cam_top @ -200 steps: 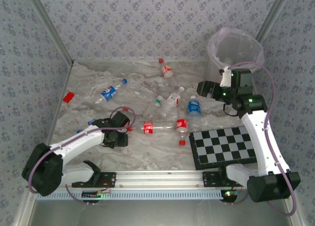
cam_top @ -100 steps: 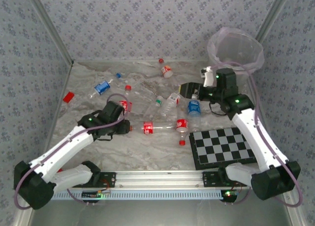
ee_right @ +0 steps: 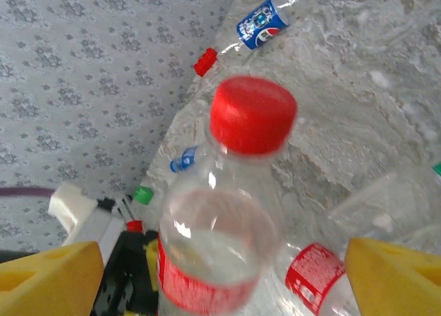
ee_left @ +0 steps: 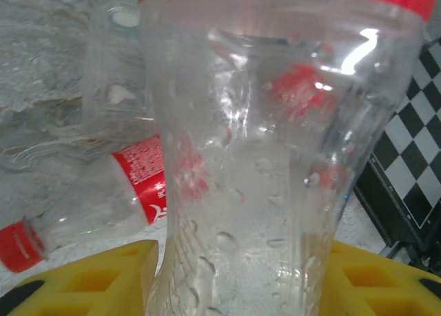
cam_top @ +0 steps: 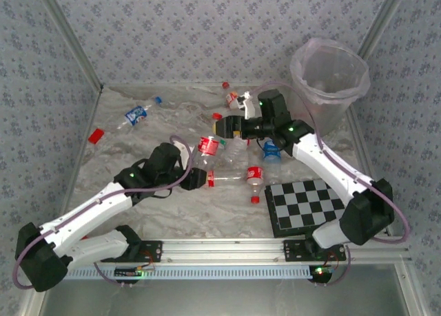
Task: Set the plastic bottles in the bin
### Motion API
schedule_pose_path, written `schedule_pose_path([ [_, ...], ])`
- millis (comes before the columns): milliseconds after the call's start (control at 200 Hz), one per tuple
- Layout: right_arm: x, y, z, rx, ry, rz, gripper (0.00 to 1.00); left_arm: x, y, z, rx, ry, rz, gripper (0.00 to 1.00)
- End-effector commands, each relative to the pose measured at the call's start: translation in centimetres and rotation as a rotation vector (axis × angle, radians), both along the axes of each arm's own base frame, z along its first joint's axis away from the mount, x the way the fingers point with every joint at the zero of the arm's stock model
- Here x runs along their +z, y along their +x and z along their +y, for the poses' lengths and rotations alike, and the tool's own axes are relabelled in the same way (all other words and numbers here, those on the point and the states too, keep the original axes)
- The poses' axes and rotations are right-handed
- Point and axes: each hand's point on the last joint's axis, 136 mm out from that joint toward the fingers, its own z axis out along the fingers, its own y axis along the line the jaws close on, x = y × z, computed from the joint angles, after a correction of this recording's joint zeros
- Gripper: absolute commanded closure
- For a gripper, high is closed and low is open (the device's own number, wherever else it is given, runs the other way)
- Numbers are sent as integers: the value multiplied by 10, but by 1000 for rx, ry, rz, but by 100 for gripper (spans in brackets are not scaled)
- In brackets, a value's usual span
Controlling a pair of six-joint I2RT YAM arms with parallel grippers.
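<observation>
My left gripper (cam_top: 195,171) is shut on the lower body of a clear, red-labelled plastic bottle (cam_top: 209,146) and holds it above the table. In the left wrist view that bottle (ee_left: 275,123) sits tight between the yellow fingers (ee_left: 83,281). My right gripper (cam_top: 222,127) is open at the bottle's top. In the right wrist view its red cap (ee_right: 253,114) points up between the yellow pads (ee_right: 393,278), with a gap on each side. Several more bottles lie on the table, among them a red-labelled one (cam_top: 234,176) and a blue-labelled one (cam_top: 271,151). The bin (cam_top: 329,82) stands at the back right.
A blue-labelled bottle (cam_top: 134,114) lies at the far left, and another bottle (cam_top: 233,98) by the back wall. A black-and-white checkerboard (cam_top: 306,206) lies at the near right. A small red block (cam_top: 96,135) sits by the left wall. Patterned walls close in the table.
My left arm has lifted the red-labelled bottle and carried it right. My right arm swung left from the bin to the bottle's top, jaws narrowing slightly. The far-left blue-labelled bottle rolled further back.
</observation>
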Motion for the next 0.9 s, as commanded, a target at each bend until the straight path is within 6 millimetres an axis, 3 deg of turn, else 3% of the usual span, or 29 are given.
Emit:
schedule_pose_path([
  [0,13,5,13,29,44,-16,16,14,-2,-13,-61,-41,-61,60],
  [435,5,7,16,36,-9,-11,66,16,-9,-15,-97,-41,-89,60],
  [595,16,6,8,28,-38,-50,73,17,-10,-11,-79,-43,-91,41],
  [660,25,9,-2,16,-62,-79,75,19,-11,-9,-75,-47,-93,28],
  [755,43,17,-23,-30,-88,-123,77,23,-12,-8,-71,-66,-104,17],
  [895,86,36,-81,-187,-138,-226,80,22,-10,-2,-39,-63,-121,8],
])
